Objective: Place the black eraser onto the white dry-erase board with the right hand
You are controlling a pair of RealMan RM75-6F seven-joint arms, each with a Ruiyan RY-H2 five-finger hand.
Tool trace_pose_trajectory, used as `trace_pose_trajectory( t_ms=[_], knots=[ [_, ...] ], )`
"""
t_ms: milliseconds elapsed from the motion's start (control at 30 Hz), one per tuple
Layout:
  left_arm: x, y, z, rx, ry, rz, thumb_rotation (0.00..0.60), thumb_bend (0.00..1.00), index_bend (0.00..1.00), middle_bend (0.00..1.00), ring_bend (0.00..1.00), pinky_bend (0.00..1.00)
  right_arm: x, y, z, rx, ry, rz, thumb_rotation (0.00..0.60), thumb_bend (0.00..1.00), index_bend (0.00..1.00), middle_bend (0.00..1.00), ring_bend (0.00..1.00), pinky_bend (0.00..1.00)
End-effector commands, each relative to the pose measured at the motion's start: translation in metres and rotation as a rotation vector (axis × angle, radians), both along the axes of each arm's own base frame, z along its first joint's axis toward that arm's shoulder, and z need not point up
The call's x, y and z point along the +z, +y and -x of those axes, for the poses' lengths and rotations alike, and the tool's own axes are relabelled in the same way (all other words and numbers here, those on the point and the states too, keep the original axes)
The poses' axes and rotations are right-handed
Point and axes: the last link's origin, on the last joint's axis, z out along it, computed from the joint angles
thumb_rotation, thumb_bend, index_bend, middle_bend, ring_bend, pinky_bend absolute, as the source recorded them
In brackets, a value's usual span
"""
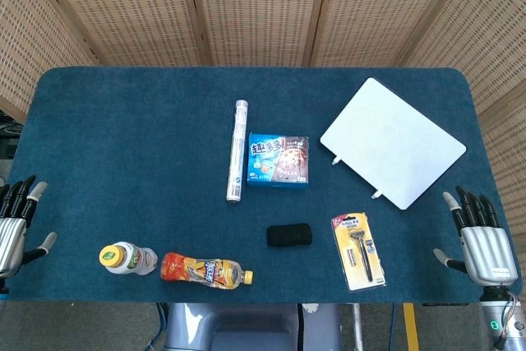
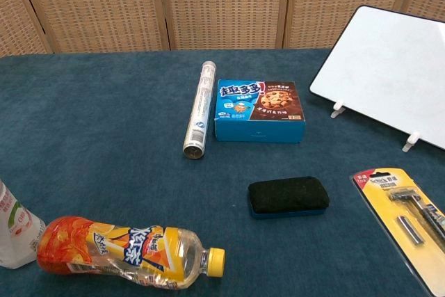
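Head view: black eraser (image 1: pixel 289 235) on table (image 1: pixel 123 137), apart from white dry-erase board (image 1: pixel 393 142) | right hand (image 1: pixel 479 240) empty, fingers spread | left hand (image 1: pixel 15 221) empty, fingers spread

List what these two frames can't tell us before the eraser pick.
- Left hand: head view, cut by the left edge; absent from chest view.
- Right hand: head view only, wrist at the bottom corner.
- White dry-erase board: chest view, right part cropped.
- Razor pack: chest view, lower end cropped; print unreadable.
- White bottle: chest view, mostly cropped.
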Motion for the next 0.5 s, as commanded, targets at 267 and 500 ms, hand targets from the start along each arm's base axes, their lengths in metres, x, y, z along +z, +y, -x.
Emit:
trace_pose_trajectory(
  t_ms=[267, 500],
  knots=[
    [0.0003, -0.0004, -0.0001, -0.002, 0.0, -0.003, 0.6, 0.3, 0.0, 0.0, 0.0, 0.0, -0.0004, 0.0004, -0.0008, 0.005, 0.001, 0.0, 0.6, 0.13, 0.02, 0.0, 0.0, 0.0],
    [-0.0001, -0.0002, -0.0006, -0.004, 0.0, -0.001, 0.6, 0.3, 0.0, 0.0, 0.0, 0.0, 0.0, 0.0009, -0.001, 0.008, -0.003, -0.002, 0.6, 0.13, 0.02, 0.0, 0.0, 0.0]
  ],
)
